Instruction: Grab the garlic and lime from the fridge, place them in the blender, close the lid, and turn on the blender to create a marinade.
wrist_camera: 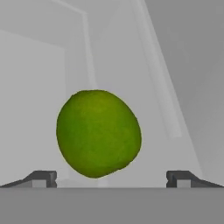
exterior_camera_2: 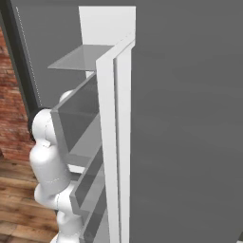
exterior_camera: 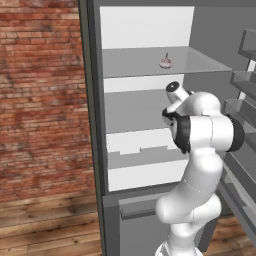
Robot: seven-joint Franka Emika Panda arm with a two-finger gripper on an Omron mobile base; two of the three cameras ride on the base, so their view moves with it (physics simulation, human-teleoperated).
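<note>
The fridge [exterior_camera: 93, 110] stands open, with a pale interior and flat shelves. On its upper shelf [exterior_camera: 135, 62] sits the garlic [exterior_camera: 166, 62], a small pinkish bulb with a dark stem. My arm [exterior_camera: 200, 132] reaches in at the level of the middle shelf. In the hand view the lime [wrist_camera: 98, 132], round and green, sits straight ahead and close. My gripper [wrist_camera: 111, 179] is open, with one fingertip [wrist_camera: 41, 178] on each side of the lime and clear gaps between them and the fruit. The blender and lid are out of view.
The open fridge door [exterior_camera_2: 190, 118] stands to my right, its shelf bins [exterior_camera: 245, 107] jutting close to the arm. A brick wall [exterior_camera: 40, 100] and wooden floor [exterior_camera: 45, 225] lie left of the fridge. A lower drawer [exterior_camera: 142, 145] sits under the middle shelf.
</note>
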